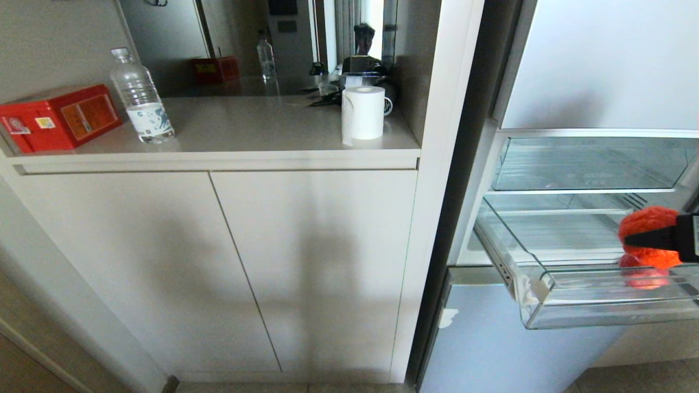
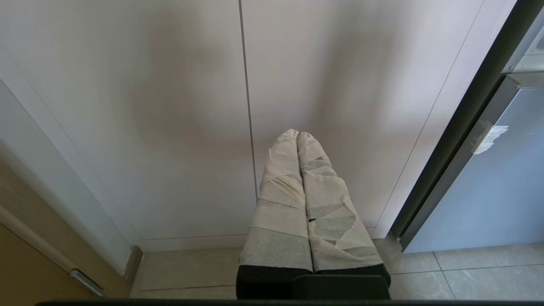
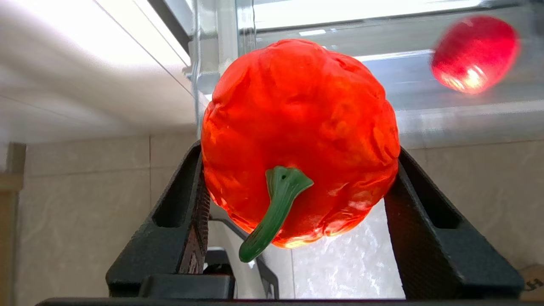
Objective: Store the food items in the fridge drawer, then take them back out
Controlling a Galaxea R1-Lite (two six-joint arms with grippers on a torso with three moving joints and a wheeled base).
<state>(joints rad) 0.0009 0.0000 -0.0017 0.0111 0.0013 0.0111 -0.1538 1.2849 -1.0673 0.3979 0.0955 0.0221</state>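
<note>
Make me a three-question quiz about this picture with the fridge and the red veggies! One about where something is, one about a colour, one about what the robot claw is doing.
1. Where is the white paper roll?
A. on the counter
B. in the drawer
C. on the floor

2. What colour is the stem on the orange-red pepper?
A. brown
B. green
C. yellow

3. What is the right gripper doing?
A. hanging empty
B. pulling the fridge drawer
C. clamping the pepper

Answers:
1 A, it stands on the counter beside the fridge.
2 B, the right wrist view shows a green stem.
3 C, its black fingers press both sides of the pepper; the red piece lies apart in the drawer.
</note>
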